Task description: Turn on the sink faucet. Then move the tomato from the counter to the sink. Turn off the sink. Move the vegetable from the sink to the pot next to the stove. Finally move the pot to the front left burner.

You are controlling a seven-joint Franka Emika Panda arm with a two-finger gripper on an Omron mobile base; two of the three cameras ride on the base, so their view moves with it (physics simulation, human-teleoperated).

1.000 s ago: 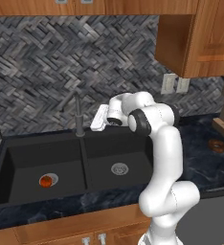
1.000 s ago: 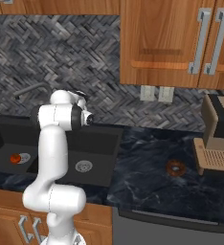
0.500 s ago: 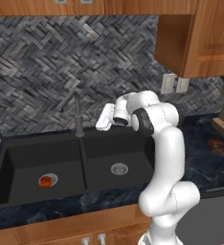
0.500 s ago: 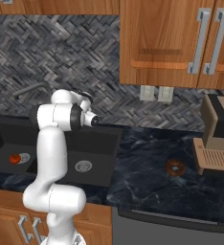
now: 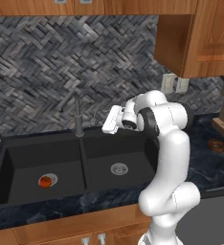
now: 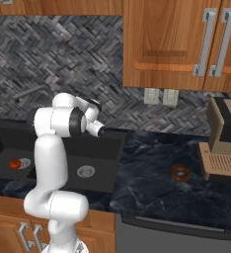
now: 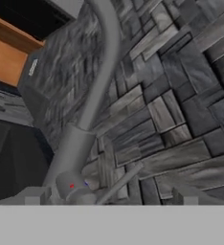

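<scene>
A: One tomato (image 5: 45, 180) lies in the left basin of the sink (image 5: 18, 154), near its drain. So the step in hand looks like turning on the faucet (image 5: 77, 114).

B: Agreed. Gripper (image 5: 107, 125) hangs just right of the faucet; fingertips (image 7: 33, 195) stand apart, empty. The lever (image 7: 117, 184) sits between them. Next: nudge it.
</scene>
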